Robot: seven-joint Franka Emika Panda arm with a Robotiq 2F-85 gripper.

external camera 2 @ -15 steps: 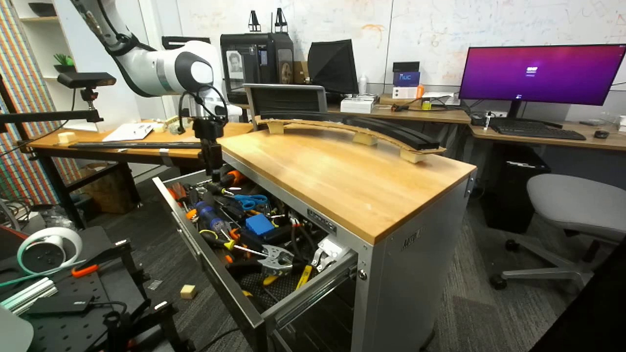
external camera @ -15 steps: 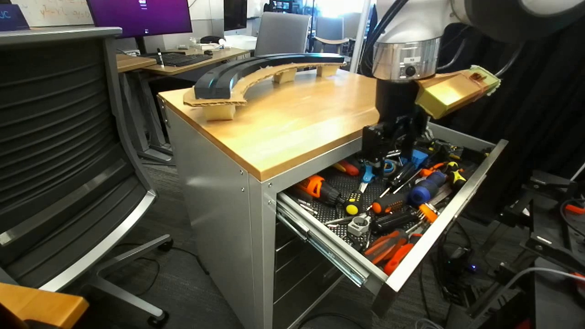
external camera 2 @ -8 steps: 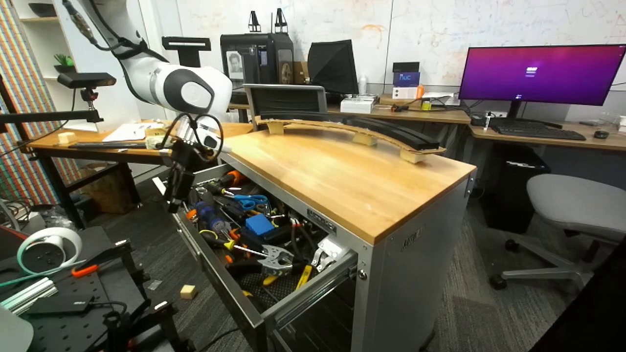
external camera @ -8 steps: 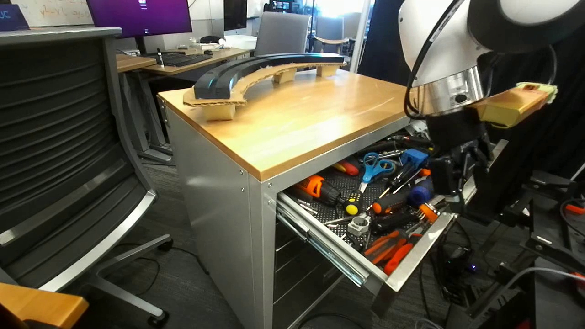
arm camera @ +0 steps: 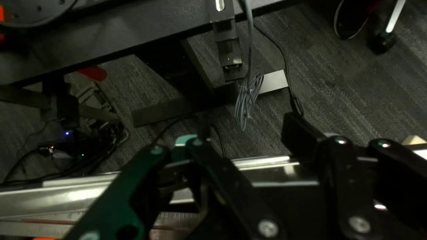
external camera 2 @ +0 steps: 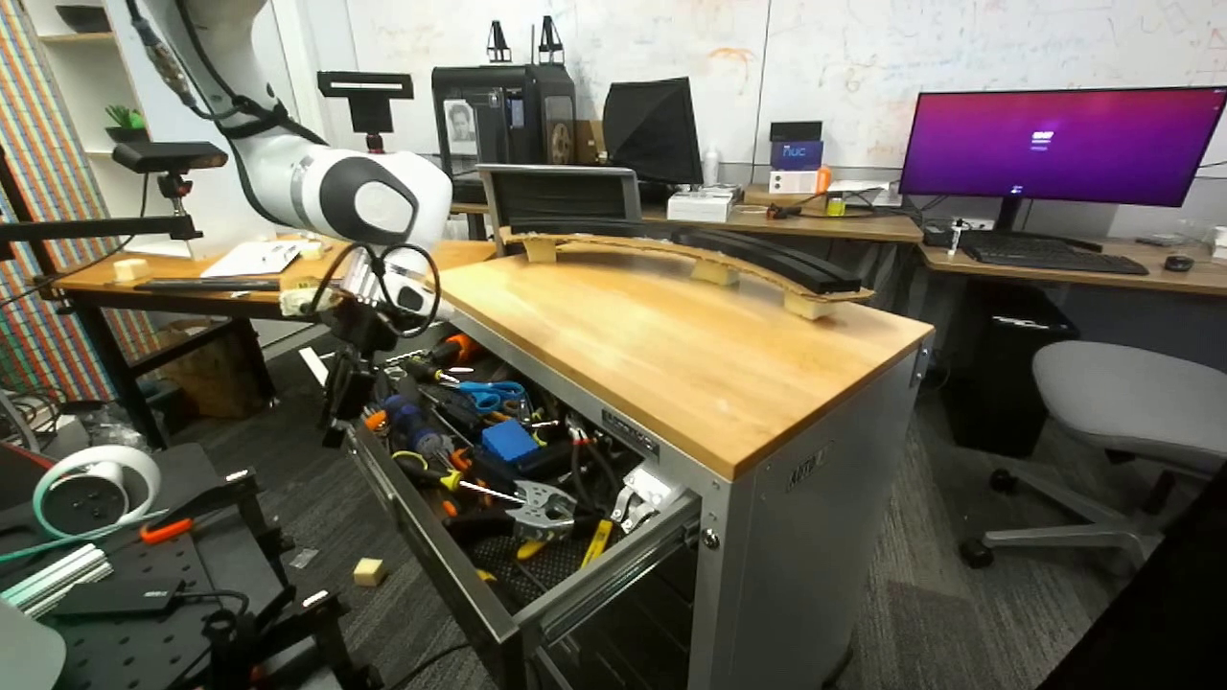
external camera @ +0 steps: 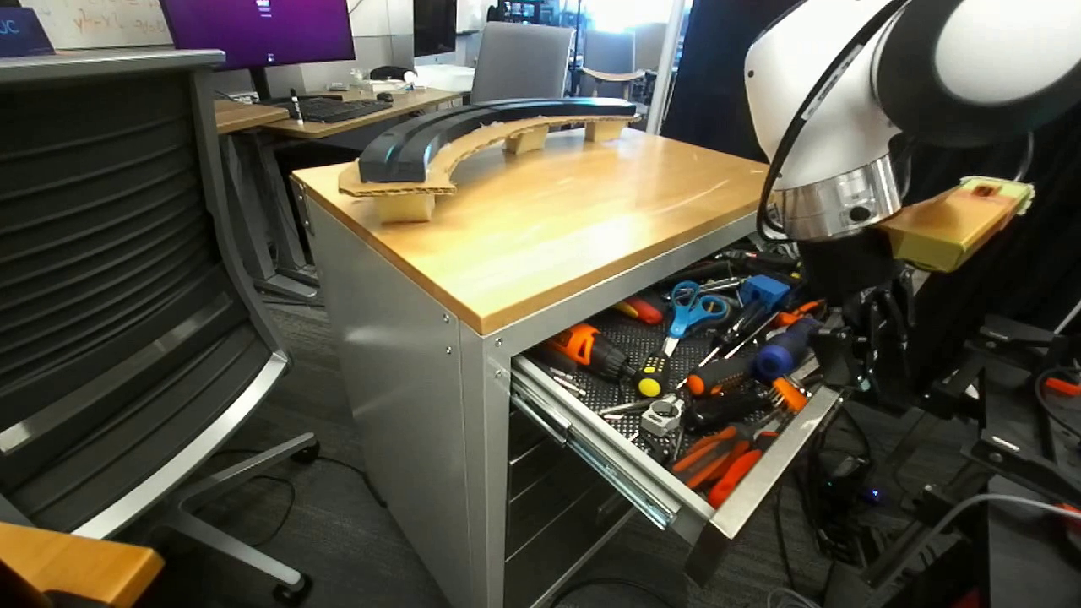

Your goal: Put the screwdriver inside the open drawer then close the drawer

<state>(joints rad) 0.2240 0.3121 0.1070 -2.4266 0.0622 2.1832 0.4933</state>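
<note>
The drawer (external camera: pixel 781 464) is pulled open in both exterior views; its front also shows in an exterior view (external camera 2: pixel 422 541) and the wrist view (arm camera: pixel 73 193). The stubby screwdriver (external camera: pixel 652 373) with yellow and black handle lies inside it, among other tools, near the scissors. My gripper (external camera: pixel 866 388) is tilted at the drawer's front edge, away from the screwdriver; it also shows in an exterior view (external camera 2: pixel 337 420). In the wrist view the fingers (arm camera: pixel 247 140) are apart with nothing between them, and the drawer's front edge passes behind them. Whether they touch the edge cannot be told.
Blue scissors (external camera: pixel 694 312), orange-handled tools (external camera: pixel 718 464) and a blue-handled tool (external camera: pixel 781 350) fill the drawer. A curved black piece on cardboard (external camera: pixel 498 127) stands on the wooden top (external camera: pixel 540 219). A dark cart (external camera 2: pixel 182 575) stands in front of the drawer.
My gripper has moved from above the scissors outward to the drawer's front edge, tilted, and has sunk slightly in the last half second. The drawer and screwdriver show no clear movement.
</note>
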